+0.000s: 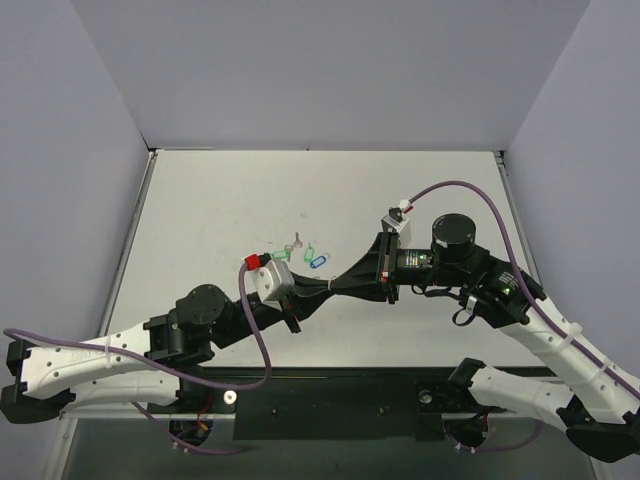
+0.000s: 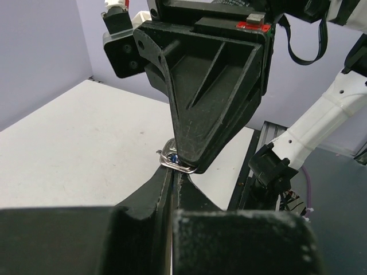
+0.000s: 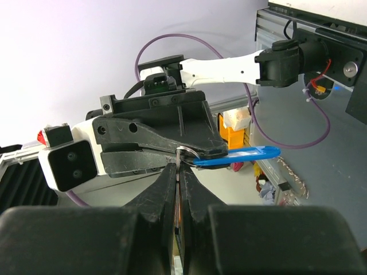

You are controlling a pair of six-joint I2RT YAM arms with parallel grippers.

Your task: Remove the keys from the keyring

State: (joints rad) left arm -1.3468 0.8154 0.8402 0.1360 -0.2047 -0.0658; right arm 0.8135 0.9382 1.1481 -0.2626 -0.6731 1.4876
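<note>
My two grippers meet tip to tip above the table's middle. My right gripper point(image 1: 345, 281) point(image 3: 179, 166) is shut on the thin silver key point(image 3: 178, 161), whose head hangs in the small metal ring point(image 3: 188, 149). The keyring's blue tag point(image 3: 246, 154) sticks out sideways from that ring. My left gripper point(image 1: 326, 289) point(image 2: 174, 170) is shut at the ring point(image 2: 175, 162), facing the right one. In the top view the held key, ring and tag are mostly hidden by the fingers.
On the table just beyond the grippers lie two green tags point(image 1: 283, 254) point(image 1: 308, 252), another blue tag point(image 1: 318, 261) and a lone silver key point(image 1: 297, 240). A purple cable point(image 1: 470, 190) loops over the right arm. Grey walls stand on three sides.
</note>
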